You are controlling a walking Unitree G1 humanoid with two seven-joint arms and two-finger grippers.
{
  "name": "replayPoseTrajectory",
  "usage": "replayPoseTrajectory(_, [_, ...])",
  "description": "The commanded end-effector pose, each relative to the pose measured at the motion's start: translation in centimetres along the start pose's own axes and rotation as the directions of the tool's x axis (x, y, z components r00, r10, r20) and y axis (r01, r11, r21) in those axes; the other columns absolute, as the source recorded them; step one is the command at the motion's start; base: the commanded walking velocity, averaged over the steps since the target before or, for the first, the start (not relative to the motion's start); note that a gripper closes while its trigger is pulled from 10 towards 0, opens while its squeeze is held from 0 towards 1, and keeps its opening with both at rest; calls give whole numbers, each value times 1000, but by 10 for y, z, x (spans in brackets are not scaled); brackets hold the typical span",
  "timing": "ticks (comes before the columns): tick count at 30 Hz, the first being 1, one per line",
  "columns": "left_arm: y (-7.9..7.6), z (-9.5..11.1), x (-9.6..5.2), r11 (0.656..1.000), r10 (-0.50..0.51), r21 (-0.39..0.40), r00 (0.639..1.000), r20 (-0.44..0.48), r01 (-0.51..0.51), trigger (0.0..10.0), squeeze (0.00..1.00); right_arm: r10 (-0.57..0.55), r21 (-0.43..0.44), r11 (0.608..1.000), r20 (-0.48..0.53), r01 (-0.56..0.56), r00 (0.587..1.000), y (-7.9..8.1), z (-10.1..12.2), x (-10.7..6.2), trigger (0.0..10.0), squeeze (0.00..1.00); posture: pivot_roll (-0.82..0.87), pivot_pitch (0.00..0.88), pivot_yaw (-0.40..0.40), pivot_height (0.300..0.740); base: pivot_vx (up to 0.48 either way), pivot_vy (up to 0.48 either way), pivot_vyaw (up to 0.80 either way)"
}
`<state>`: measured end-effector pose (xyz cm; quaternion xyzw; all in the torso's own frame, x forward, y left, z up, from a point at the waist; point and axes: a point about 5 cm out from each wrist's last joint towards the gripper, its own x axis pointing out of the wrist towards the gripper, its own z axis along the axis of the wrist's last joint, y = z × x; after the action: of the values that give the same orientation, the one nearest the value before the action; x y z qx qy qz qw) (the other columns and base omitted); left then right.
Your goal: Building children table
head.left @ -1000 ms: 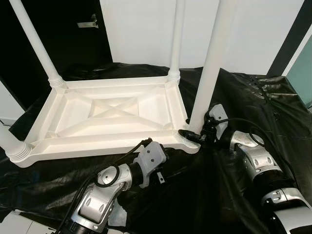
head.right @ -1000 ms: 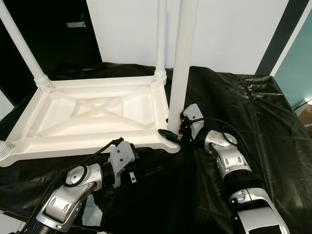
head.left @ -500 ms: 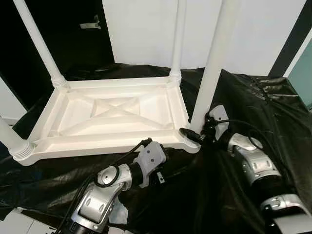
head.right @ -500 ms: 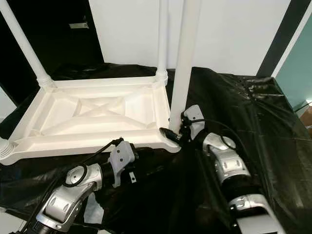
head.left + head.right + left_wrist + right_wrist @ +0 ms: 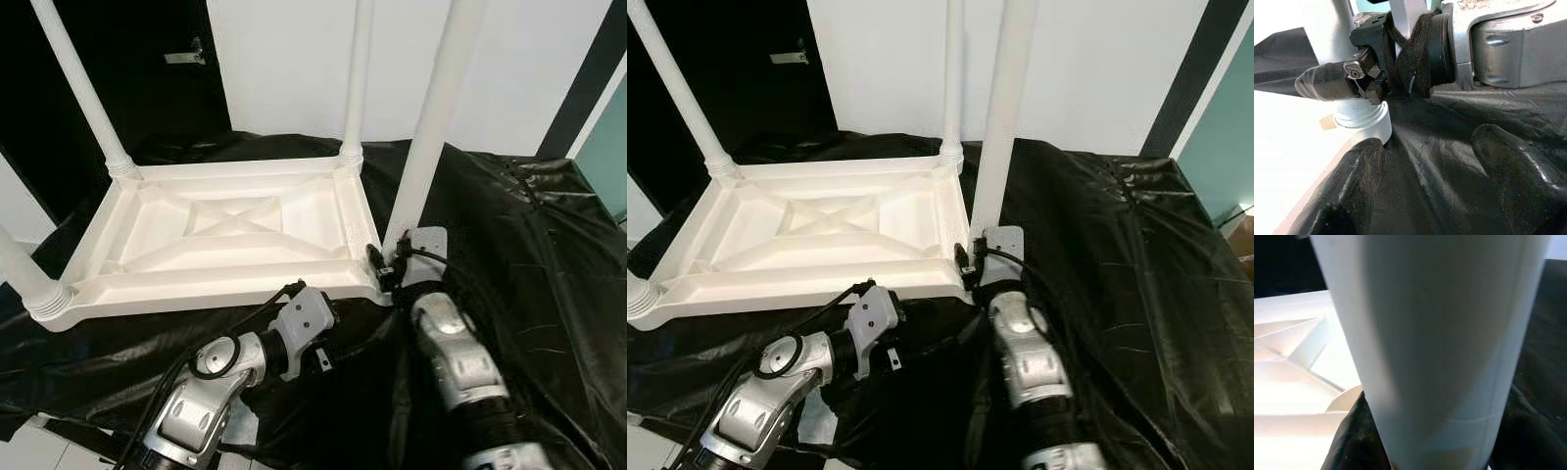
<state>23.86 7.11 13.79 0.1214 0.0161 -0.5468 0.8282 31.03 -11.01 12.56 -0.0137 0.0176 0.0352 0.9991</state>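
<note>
Here, the upturned white table point(image 5: 225, 235) lies on black sheeting point(image 5: 529, 255).

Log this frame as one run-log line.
stage: leg fitting | right gripper: fingers around table leg at base | left gripper: open, at tabletop edge | legs: four upright

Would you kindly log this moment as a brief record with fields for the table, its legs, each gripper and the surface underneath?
table: white table top, upside down, ribbed underside facing up
legs: four white legs standing up from the corners; near-right leg is the one being worked
right gripper: right gripper at the base of the near-right leg, fingers on either side of it
left gripper: left gripper open, low over the sheet beside that corner, holding nothing
surface: black plastic sheet, wrinkled
</note>
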Motion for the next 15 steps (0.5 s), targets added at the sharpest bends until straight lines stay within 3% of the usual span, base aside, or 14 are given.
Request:
replayPoseTrajectory(1, [1,1,-1,999,31,9,1000,-4,-31,10000,0,-39,-5,999,-125,39,991,-3,-25,-6,10000,0,-27,0,-16,740,0,0,0])
replayPoseTrajectory(2, [1,2,0,1000,30,8,1000,-2,-30,10000,0,-20,25,999,-106,22,994,4,-20,-7,10000,0,-27,0,-17,740,0,0,0])
replayPoseTrajectory(14, [4,3,0,999,38,15,999,-4,-38,10000,0,-12,21,1000,-35,13,999,4,-5,-8,10000,0,-24,0,-17,740,0,0,0])
replayPoseTrajectory(15, [4,4,0,999,44,17,999,-1,-44,10000,0,-21,4,1000,-11,21,1000,0,-2,-9,10000,776,-27,0,-12,740,0,0,0])
